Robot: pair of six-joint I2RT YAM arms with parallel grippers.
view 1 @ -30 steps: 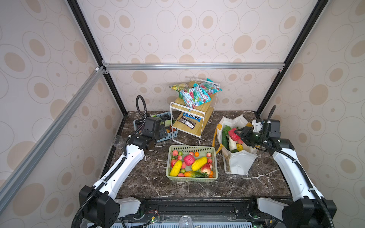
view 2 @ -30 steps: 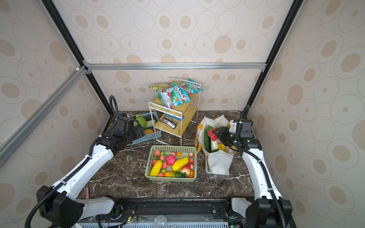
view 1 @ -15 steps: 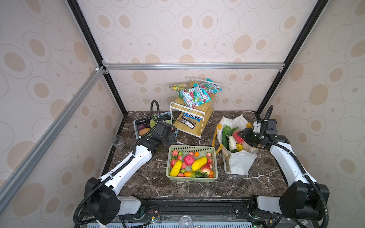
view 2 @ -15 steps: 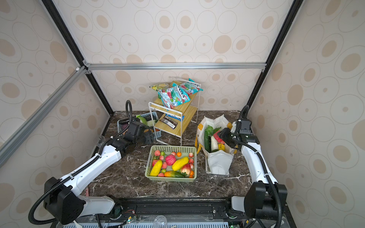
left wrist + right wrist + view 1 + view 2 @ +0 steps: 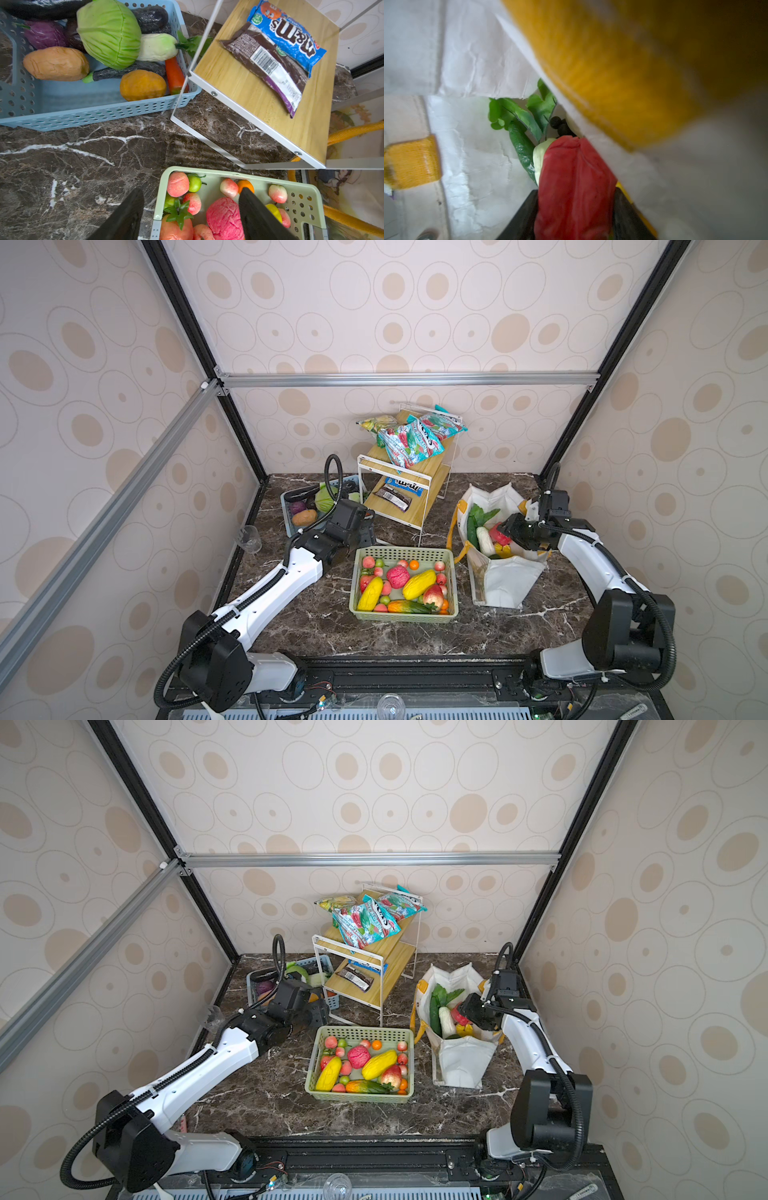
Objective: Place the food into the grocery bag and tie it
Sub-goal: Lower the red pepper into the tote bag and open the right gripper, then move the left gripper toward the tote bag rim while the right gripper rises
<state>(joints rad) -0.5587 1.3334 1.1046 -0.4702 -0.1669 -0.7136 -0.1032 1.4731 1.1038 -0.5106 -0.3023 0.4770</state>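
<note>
Right wrist: R pincer (image 5: 575, 191) pinching red veg (image 5: 571, 166) inside bag (image 5: 477, 135); L pincer (image 5: 190, 190) spread.

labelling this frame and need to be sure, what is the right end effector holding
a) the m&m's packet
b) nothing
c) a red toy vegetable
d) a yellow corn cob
c: the right wrist view shows the red toy vegetable clamped between the fingers of the right end effector, at the open top of the grocery bag.
</note>
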